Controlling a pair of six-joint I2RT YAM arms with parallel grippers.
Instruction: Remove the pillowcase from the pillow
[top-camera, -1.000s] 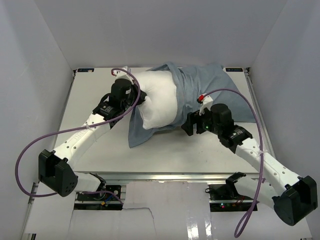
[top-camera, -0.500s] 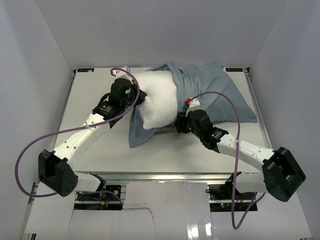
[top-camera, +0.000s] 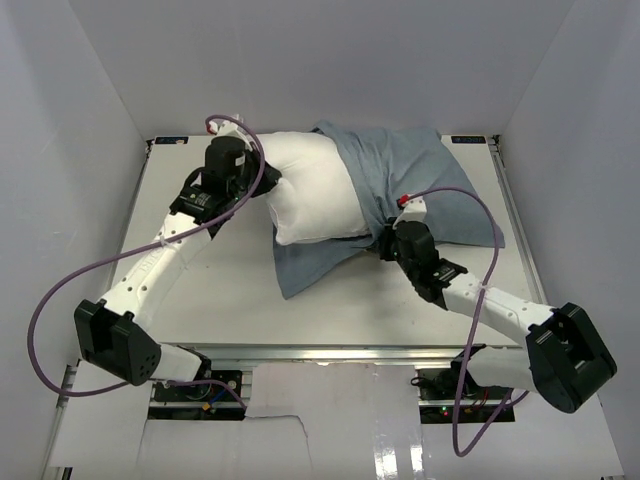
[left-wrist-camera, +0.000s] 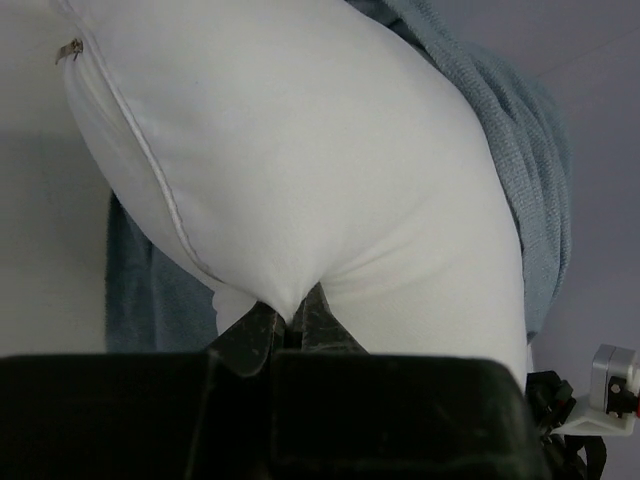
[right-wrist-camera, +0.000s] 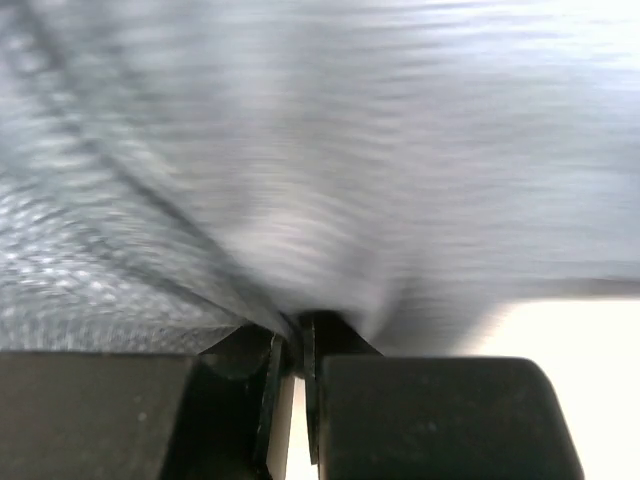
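Top view: the pillow (top-camera: 310, 195) is upper centre of frame, its left end held up off the table (top-camera: 190, 290). Its left half is bare white and its right half is inside the pillowcase (top-camera: 425, 175), grey-blue side up, no stripes visible. The pillowcase runs from frame centre to the upper right, and a loose flap of it spreads on the table below the pillow, near centre frame. The left gripper (top-camera: 264, 188) sits at the bare pillow's left edge, upper left of centre. The right gripper (top-camera: 384, 240) sits at the pillowcase's lower edge, just right of centre, by the pillow's lower right corner. Left wrist view: the left gripper (left-wrist-camera: 288, 322) is at bottom centre, fingers pressed together on a pinched fold of the white pillow (left-wrist-camera: 300, 150), the fabric puckering at the tips. A seam runs down the pillow's left side with a small metal zipper pull (left-wrist-camera: 68, 48) at upper left. The pillowcase (left-wrist-camera: 525, 160) is bunched along the right side and also shows at lower left behind the pillow. Right wrist view is blurred: the right gripper (right-wrist-camera: 295, 345) is at bottom centre, fingers almost together with a fold of grey-blue pillowcase (right-wrist-camera: 350, 150) pinched between them. Cloth fills most of the frame, with pale table at lower right.
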